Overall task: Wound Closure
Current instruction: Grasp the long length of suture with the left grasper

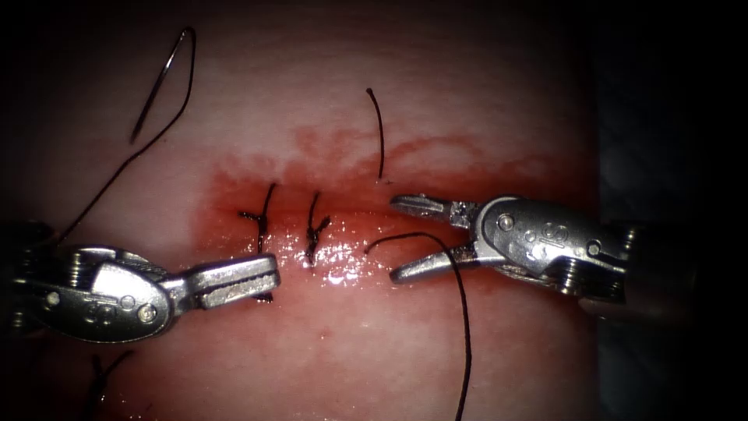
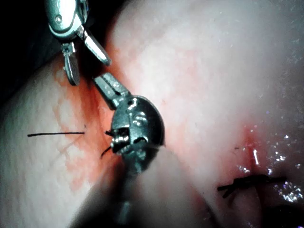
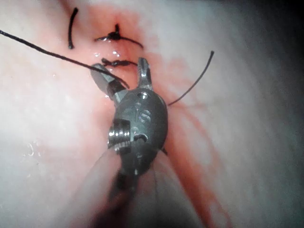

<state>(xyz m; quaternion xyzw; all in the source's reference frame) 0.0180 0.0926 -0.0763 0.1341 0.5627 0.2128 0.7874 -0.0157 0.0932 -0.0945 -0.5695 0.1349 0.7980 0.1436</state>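
Pale pink tissue (image 1: pixel 327 78) with faint whitish bands carries a glossy red fluid (image 1: pixel 343 257) stain along the cut (image 1: pixel 343 234). Black thread (image 1: pixel 465 327) and two black knotted stitches (image 1: pixel 315 230) cross it. A thin dark needle (image 1: pixel 160 78) lies upper left. Both claws, left (image 1: pixel 238 282) and right (image 1: pixel 409 238), are shiny silver metal.

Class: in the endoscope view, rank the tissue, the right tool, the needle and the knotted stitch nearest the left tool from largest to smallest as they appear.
1. tissue
2. right tool, jaws open, holding nothing
3. needle, lying free on the tissue, upper left of the cut
4. knotted stitch

The needle and the stitch are close in length; treat that order as unsure.
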